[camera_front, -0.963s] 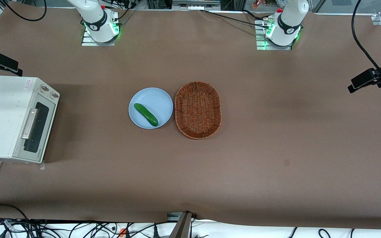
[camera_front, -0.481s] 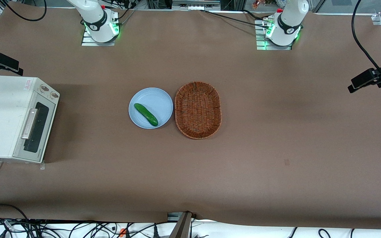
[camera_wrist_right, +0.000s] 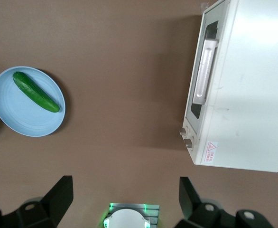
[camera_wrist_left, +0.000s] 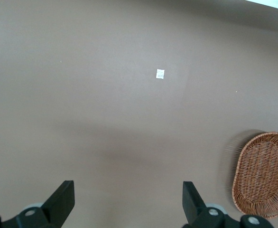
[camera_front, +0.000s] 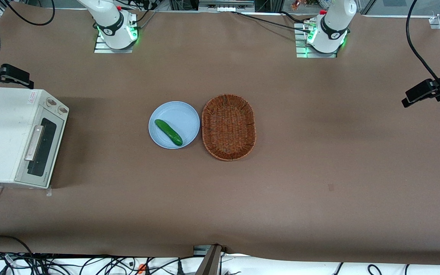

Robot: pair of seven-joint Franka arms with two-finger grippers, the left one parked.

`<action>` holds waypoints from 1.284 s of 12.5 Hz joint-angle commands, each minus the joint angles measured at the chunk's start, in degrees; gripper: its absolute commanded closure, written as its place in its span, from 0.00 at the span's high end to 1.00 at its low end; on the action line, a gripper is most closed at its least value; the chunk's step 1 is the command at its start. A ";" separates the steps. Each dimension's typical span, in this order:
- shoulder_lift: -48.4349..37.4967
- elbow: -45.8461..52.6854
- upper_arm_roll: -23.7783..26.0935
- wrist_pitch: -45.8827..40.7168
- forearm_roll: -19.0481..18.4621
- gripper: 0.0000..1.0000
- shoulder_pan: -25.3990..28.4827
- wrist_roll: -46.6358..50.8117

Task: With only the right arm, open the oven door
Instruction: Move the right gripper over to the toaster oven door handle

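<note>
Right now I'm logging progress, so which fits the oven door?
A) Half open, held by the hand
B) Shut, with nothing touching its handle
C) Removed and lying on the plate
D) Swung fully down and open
B: the oven door sits flush, and the open hand is high above the table.

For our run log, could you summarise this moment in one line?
oven door: shut | gripper: open, high above table, clear of handle | cucumber: on plate

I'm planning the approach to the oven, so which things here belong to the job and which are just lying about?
Job:
- cream toaster oven's door, dark glass window, silver bar handle, shut
- right arm's black gripper, open, high above the table beside the oven

Lying about:
- round light blue plate holding a green cucumber
- oval brown wicker basket, beside the plate
</note>
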 commanded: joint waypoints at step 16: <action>15.84 -14.79 0.23 14.33 -25.46 0.00 6.27 -0.06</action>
